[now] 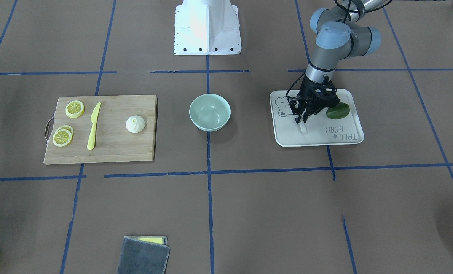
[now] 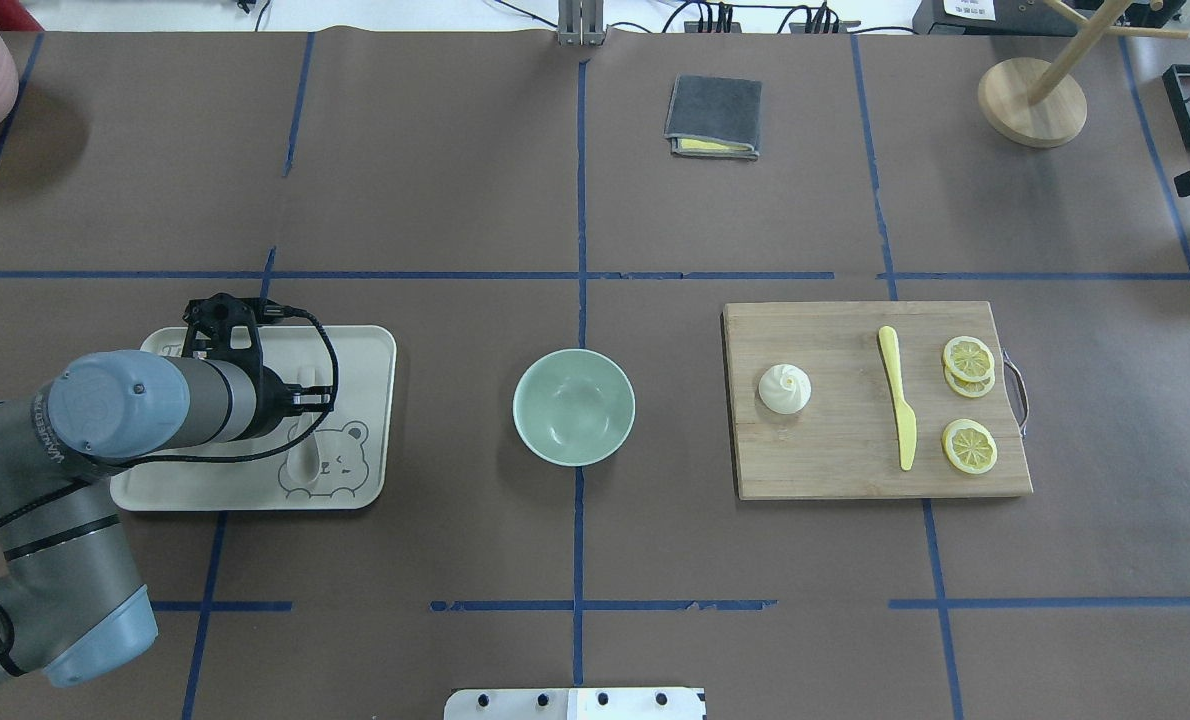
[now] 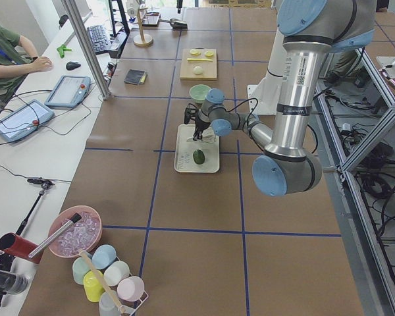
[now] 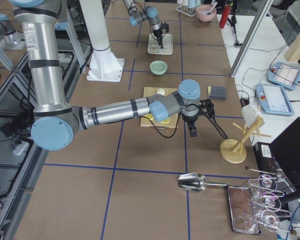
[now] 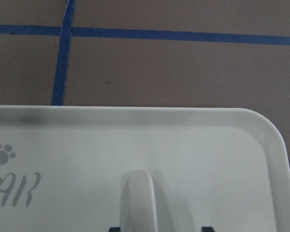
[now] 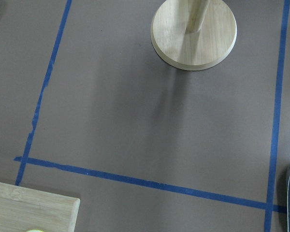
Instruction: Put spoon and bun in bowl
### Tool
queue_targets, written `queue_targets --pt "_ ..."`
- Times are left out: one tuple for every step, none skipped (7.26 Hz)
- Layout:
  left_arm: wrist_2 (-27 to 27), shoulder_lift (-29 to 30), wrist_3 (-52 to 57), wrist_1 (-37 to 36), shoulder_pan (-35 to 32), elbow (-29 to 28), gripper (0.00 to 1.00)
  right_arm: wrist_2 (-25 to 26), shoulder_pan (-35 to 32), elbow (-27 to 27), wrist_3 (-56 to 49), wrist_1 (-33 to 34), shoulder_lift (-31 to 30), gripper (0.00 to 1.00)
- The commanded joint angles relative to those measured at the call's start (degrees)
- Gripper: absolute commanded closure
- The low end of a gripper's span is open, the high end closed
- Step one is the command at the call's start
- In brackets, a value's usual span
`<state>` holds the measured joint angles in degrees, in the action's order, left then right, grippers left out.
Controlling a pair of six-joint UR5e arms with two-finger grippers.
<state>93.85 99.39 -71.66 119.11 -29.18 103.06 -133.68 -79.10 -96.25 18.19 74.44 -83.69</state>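
Note:
The off-white spoon point(image 1: 303, 128) lies on the white bear-print tray point(image 1: 318, 142). My left gripper point(image 1: 302, 120) is down over it, closing. In the left wrist view the spoon's handle point(image 5: 141, 198) lies between the two fingertips point(image 5: 207, 228); I cannot tell whether they touch it. The mint-green bowl point(image 1: 209, 112) stands empty at the table's middle, also in the overhead view point(image 2: 573, 406). The white bun point(image 1: 135, 124) sits on the wooden cutting board point(image 1: 112, 148). My right gripper point(image 4: 192, 132) hangs over bare table beyond the board; I cannot tell whether it is open or shut.
A dark green fruit point(image 1: 337, 110) lies on the tray beside the gripper. A yellow knife point(image 1: 93, 125) and lemon slices point(image 1: 74, 108) share the board. A grey cloth point(image 2: 714, 117) and a wooden stand point(image 2: 1032, 100) stand at the far side.

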Motion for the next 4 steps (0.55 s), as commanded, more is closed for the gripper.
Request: queue_targets --pt "-0.07 -0.16 -0.24 0.07 0.0 0.38 0.84 0.0 0.0 -0.08 0.0 0.0 -0.15 0.0" --pt "0.1 -0.16 -0.24 0.07 -0.09 1.26 0.85 0.0 0.0 -0.16 0.09 0.0 -0.15 0.0" --pt "0.45 0.27 -0.32 0.07 -0.09 3.09 0.87 0.0 0.0 -0.16 0.0 0.0 -0.24 0.0" --pt "0.72 0.8 -0.5 -0.02 -0.09 4.85 0.88 -0.09 0.0 -0.25 0.0 0.0 -0.42 0.0"
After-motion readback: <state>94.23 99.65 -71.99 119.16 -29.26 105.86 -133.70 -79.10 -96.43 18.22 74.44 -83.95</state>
